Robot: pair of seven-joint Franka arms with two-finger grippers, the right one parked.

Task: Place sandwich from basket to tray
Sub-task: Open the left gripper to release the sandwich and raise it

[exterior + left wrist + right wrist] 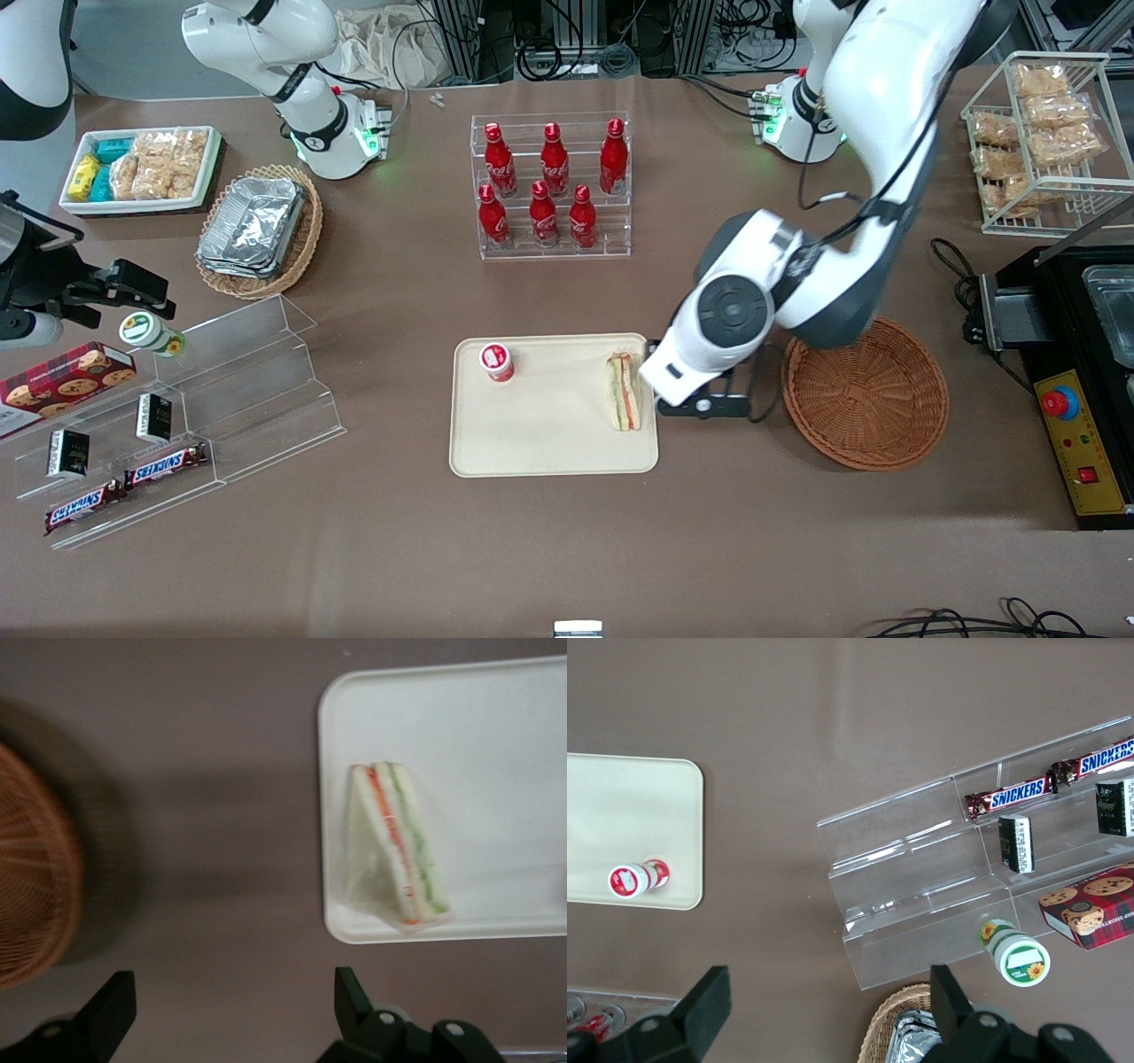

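The sandwich (623, 391) (396, 846), a triangular wedge with orange and green layers, lies on the cream tray (549, 434) (496, 718), close to the rim that faces the basket. The round reddish-brown wicker basket (864, 399) (35, 877) stands beside the tray, toward the working arm's end of the table, with nothing in it. My gripper (704, 406) (232, 1005) hovers over the bare brown tabletop between tray and basket. It is open, with nothing between its black fingers (353, 997).
A small red-and-white capped jar (497, 361) (636, 878) stands on the tray. A rack of red bottles (551, 186) is farther from the front camera. A black appliance with a red button (1076, 416) sits beside the basket. A clear stepped shelf (230, 390) holds snacks toward the parked arm's end.
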